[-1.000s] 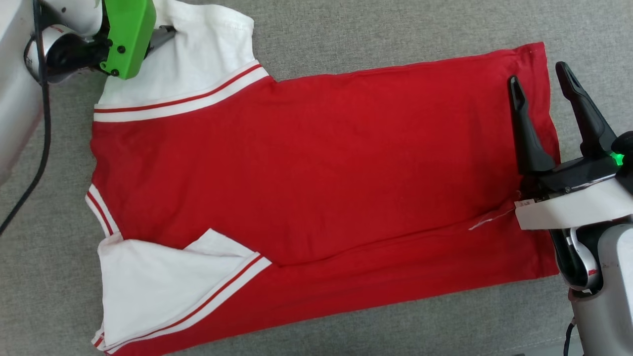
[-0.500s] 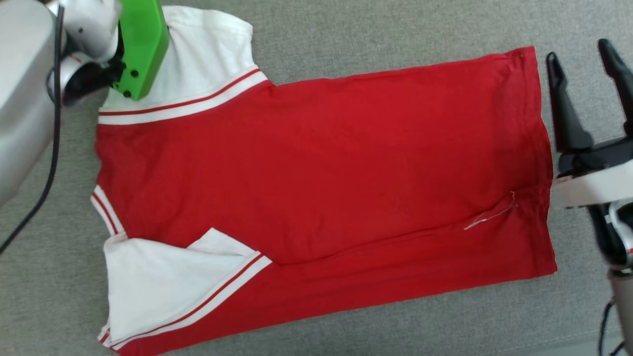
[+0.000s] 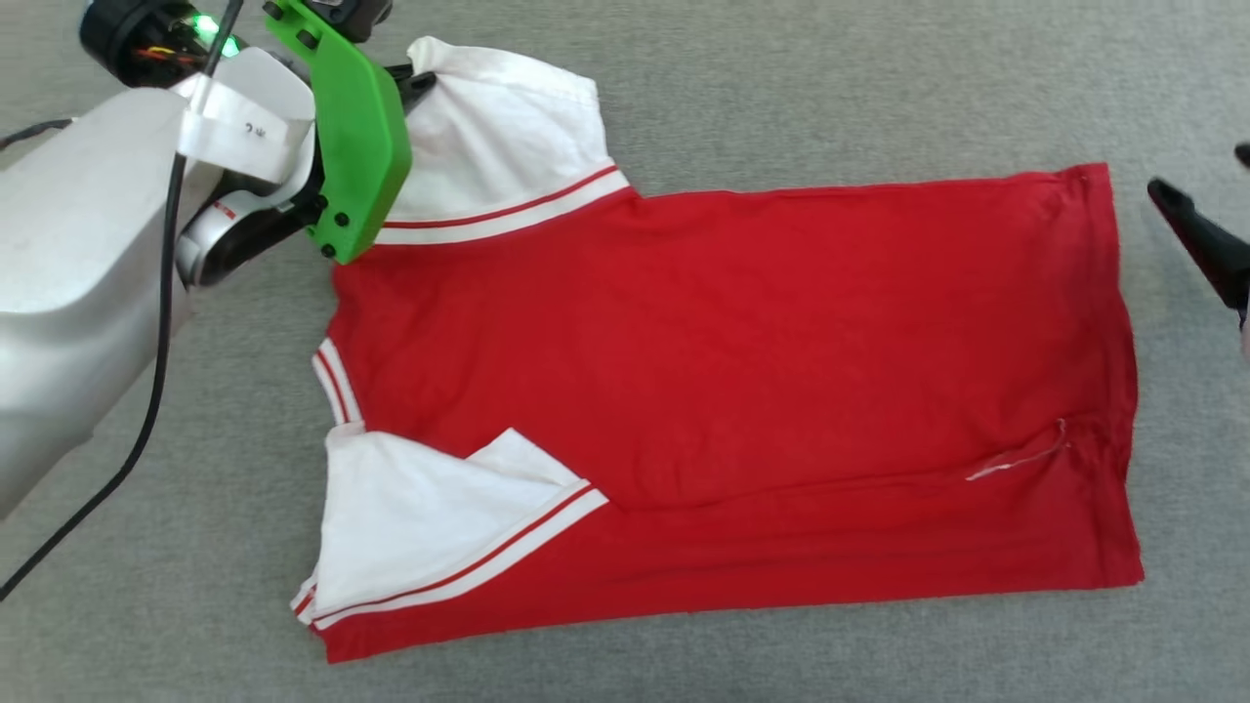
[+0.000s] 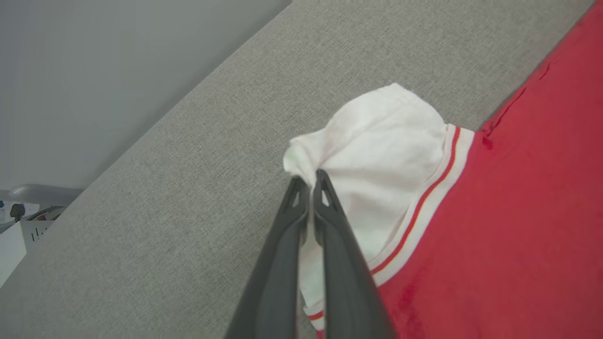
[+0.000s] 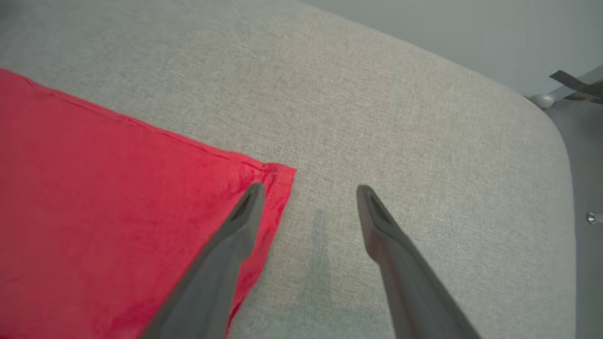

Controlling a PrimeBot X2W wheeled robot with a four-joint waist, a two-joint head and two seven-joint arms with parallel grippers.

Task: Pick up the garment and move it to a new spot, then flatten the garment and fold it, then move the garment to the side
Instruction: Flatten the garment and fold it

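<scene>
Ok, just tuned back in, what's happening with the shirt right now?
The garment lies spread on the grey surface, plain red side up. The left tool is shut on the edge of one white sleeve, bunching it. The right tool is open beside the hem corner, holding nothing.

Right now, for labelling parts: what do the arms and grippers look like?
The left arm is pale silver-grey with a black cable, a white tag, a green light and a green wrist plate. The left gripper and right gripper have two long, dark, tapering fingers.
</scene>
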